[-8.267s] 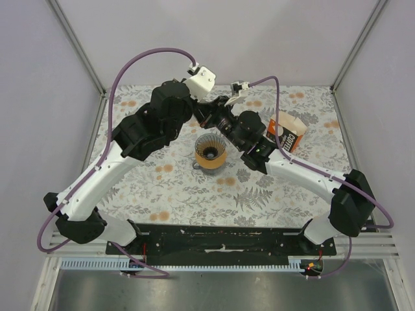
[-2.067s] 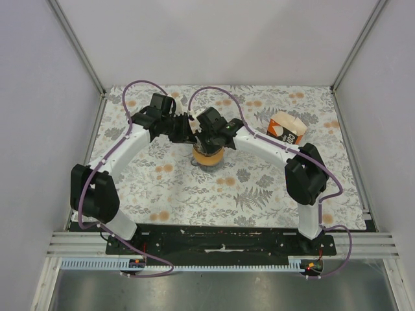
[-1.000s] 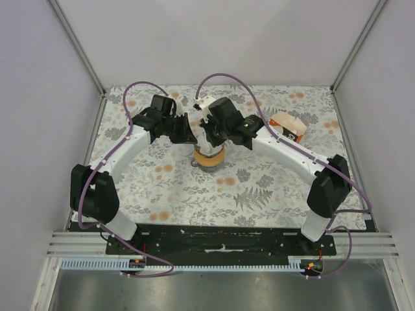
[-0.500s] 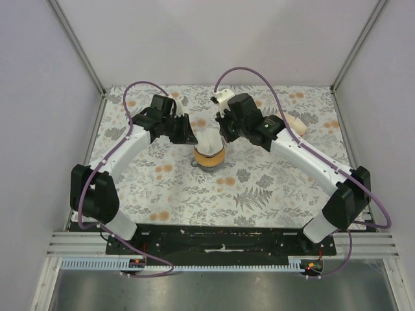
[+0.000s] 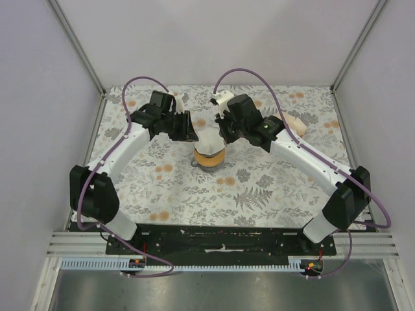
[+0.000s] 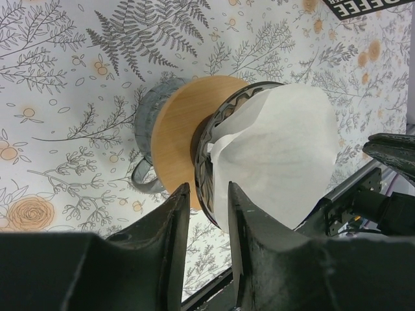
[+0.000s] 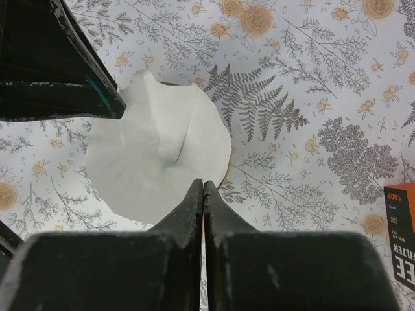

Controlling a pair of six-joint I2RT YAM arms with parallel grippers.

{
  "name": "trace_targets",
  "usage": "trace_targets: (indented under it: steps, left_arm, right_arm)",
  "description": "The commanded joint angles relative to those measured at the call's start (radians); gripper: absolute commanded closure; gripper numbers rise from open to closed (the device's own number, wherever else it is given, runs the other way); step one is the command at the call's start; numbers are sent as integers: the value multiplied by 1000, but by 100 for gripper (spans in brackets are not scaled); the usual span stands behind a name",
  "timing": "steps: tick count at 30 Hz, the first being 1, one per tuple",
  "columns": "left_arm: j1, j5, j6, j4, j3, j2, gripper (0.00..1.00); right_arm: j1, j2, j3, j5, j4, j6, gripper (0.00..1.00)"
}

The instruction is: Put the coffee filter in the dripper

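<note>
1. Top view: the coffee filter [image 5: 211,138] sits in the dripper [image 5: 209,157] on the counter [image 5: 259,194], between the two pairs of jaws. The left jaws are just to one side of it and the right jaws just to the other. From here I cannot tell how wide either pair stands. An orange-and-white carton [image 5: 293,122] lies beyond the right jaws, partly hidden.
2. Left wrist: the left jaws are parted by a narrow gap, with nothing clamped. The dripper's [image 6: 185,129] ribbed rim is straight ahead of the gap. The filter [image 6: 279,155] stands in its mouth, sticking out past the rim.
3. Right wrist: the right jaws are pressed together with no gap. Their tips are at the filter's [image 7: 155,155] near edge; I cannot tell whether paper is nipped.
</note>
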Motion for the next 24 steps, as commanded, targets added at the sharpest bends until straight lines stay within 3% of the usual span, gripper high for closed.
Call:
trace_targets:
  steps: [1, 5, 9, 12, 18, 21, 24]
  left_arm:
    - [-3, -31, 60, -22, 73, -42, 63]
    - [0, -78, 90, -50, 107, -47, 58]
    - [21, -94, 103, -60, 130, -51, 53]
    - [47, -106, 105, -62, 134, -54, 51]
    - [102, -111, 108, -54, 121, -76, 48]
    - [124, -111, 107, -47, 98, -88, 47]
    - [141, -100, 107, -37, 79, -99, 47]
  right_arm:
    - [-1, -61, -14, -9, 27, -28, 97]
    - [2, -123, -71, -136, 84, -125, 94]
    - [41, -232, -186, -248, 185, -267, 76]
    - [108, -301, -288, -349, 242, -462, 63]
    - [186, -345, -486, -600, 314, -920, 57]
    - [226, -309, -545, -612, 306, -1151, 48]
    - [251, -221, -536, -540, 296, -1234, 46]
